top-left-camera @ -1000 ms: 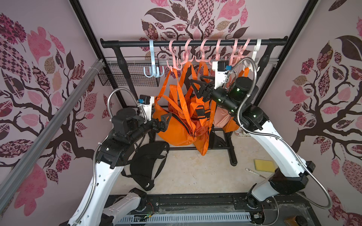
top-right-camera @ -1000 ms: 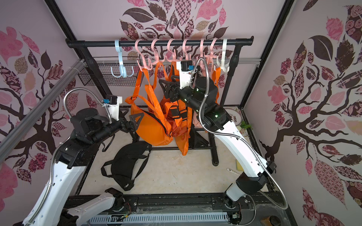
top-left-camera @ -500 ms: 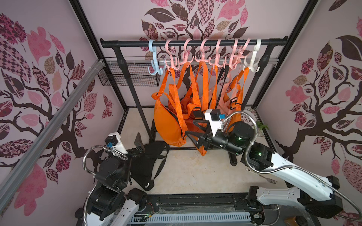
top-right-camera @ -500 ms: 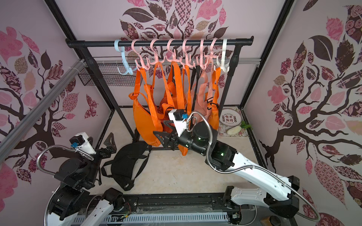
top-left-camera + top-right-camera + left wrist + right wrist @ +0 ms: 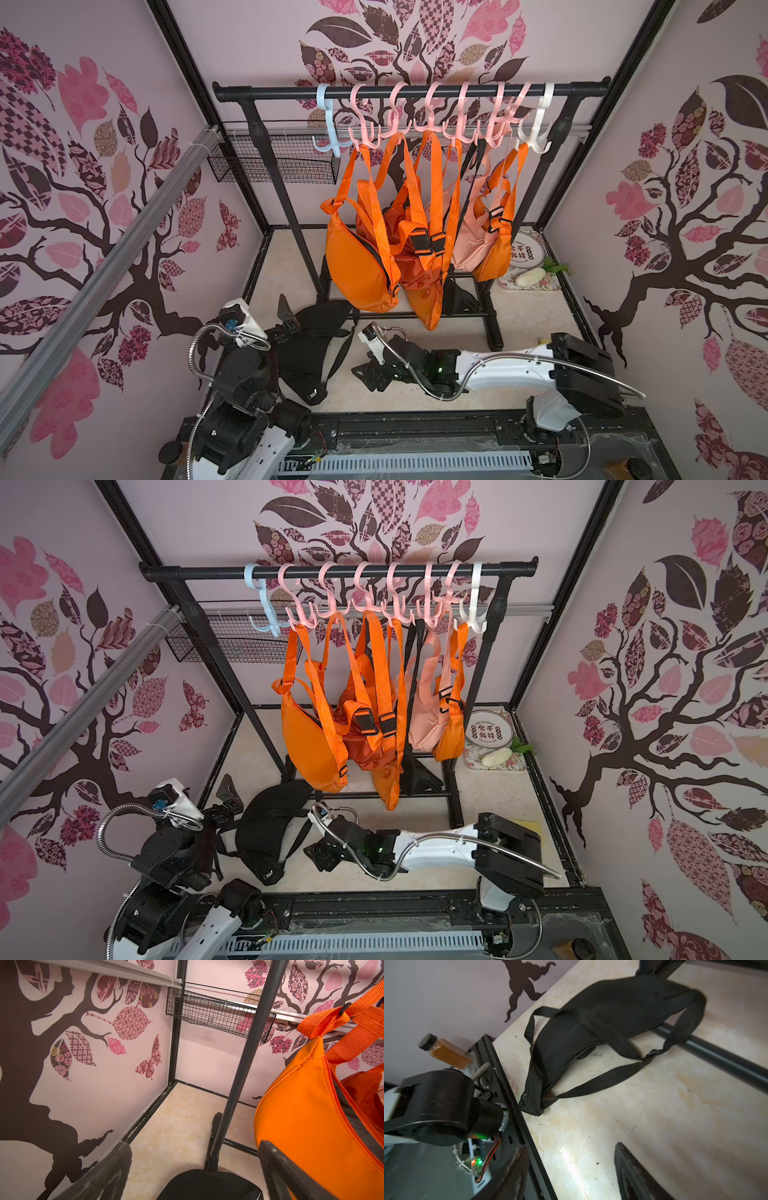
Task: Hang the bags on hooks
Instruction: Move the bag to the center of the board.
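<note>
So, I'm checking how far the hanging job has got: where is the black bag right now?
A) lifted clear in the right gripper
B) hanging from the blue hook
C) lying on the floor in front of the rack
C: in a top view the black bag lies slack on the floor, its strap looped over nothing.

From high over the arm bases, both top views give me a distant look down and forward at the whole rack (image 5: 282, 90) (image 5: 199, 572). My left wrist camera sits low, facing the rack's post and the orange bag (image 5: 311, 1115) close up; the right wrist camera tilts down near the tabletop (image 5: 654, 1126). All four share the black bag (image 5: 612, 1012) lying before the rack's foot.
</note>
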`<state>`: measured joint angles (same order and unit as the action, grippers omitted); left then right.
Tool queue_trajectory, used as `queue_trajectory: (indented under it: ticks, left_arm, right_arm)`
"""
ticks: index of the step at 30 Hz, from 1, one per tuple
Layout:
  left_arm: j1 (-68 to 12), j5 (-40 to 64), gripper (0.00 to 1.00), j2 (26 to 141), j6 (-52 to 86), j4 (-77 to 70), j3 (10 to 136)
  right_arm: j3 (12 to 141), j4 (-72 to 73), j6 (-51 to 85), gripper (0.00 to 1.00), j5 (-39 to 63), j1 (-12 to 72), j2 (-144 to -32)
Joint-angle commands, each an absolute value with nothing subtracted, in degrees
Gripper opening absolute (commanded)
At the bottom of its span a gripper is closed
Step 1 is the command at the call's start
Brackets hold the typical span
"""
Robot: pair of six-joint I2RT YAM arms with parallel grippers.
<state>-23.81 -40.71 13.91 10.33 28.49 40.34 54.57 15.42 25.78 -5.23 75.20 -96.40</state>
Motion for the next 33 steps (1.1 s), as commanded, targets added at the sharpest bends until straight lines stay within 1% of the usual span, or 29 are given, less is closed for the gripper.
queue_trajectory:
  ticks: [1,5,10,17,26,30,33]
  left_arm:
    - [-24.32,-43.35,0.98,12.62,10.61,28.37,39.27]
    - [-24.61,-44.10,0.98,8.87,8.96,25.76,37.36]
    - [-24.70,-45.00,0.98,8.03,8.53,25.46,37.27]
    - [-24.70,-45.13,0.98,7.34,7.96,24.61,36.67]
    - [-24.70,-44.48,0.98,7.56,7.60,23.86,36.36]
    - [-24.70,-44.30,0.98,7.38,7.53,23.78,36.30]
    - [-24.72,-44.04,0.97,7.45,7.31,23.50,36.26]
  right_arm:
    - [62.00,21.25,24.24,0.68,-9.17,76.15,-103.44]
    - [69.74,19.96,16.73,0.68,-14.51,76.16,-111.32]
    - [77.62,21.02,7.43,0.70,-19.22,75.58,-119.09]
    - [93.53,11.52,4.72,0.71,-16.42,73.30,-129.73]
    - [106.47,4.03,3.46,0.72,-13.02,71.16,-140.87]
    - [106.87,3.41,3.69,0.72,-10.57,70.89,-144.20]
    - [106.57,2.99,3.72,0.68,-9.19,70.67,-144.93]
